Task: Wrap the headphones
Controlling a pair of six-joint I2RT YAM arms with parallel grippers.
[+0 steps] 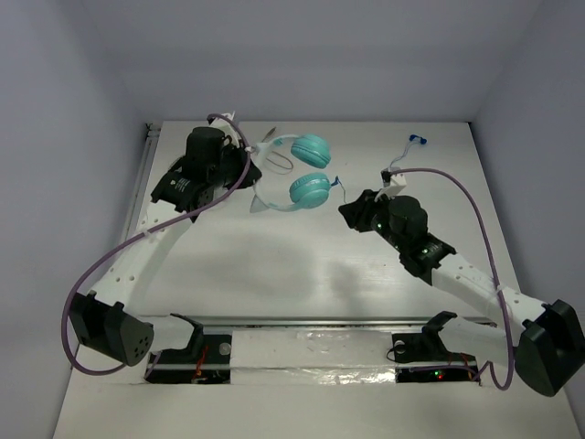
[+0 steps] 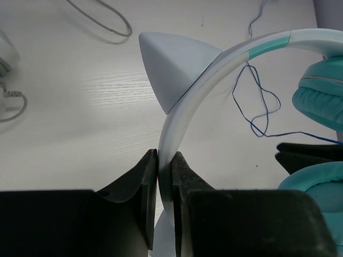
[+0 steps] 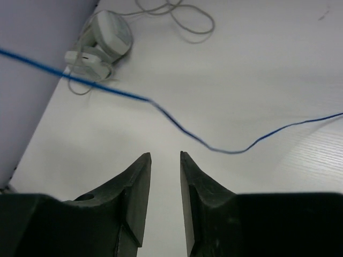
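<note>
Left side: my left arm reaches to the far left part of the desk. Left jaws are pinched tight on the headphones, clamping the white headband edge-on, both inner faces pressed against it. Just above the grip a pale pointed cat-ear piece stands off the band. Further round, the band carries a short teal section.

Headphones' position: far centre of the desk, between my two wrists. The two teal ear cups sit to the right of the band, one farther from me, one nearer. From the left wrist view both cups crowd the right edge, with the thin blue cable lying in loose loops on the desk between band and cups.

Right side: my right arm stops just right of the nearer cup. Right jaws stand a narrow gap apart with nothing between them. The blue cable runs across ahead of the tips, apart from them. Its left stretch looks blurred and raised off the desk, but I cannot tell how high.

Other: a white headset with a pale cord lies by the far left wall, well apart from my right jaws.
</note>
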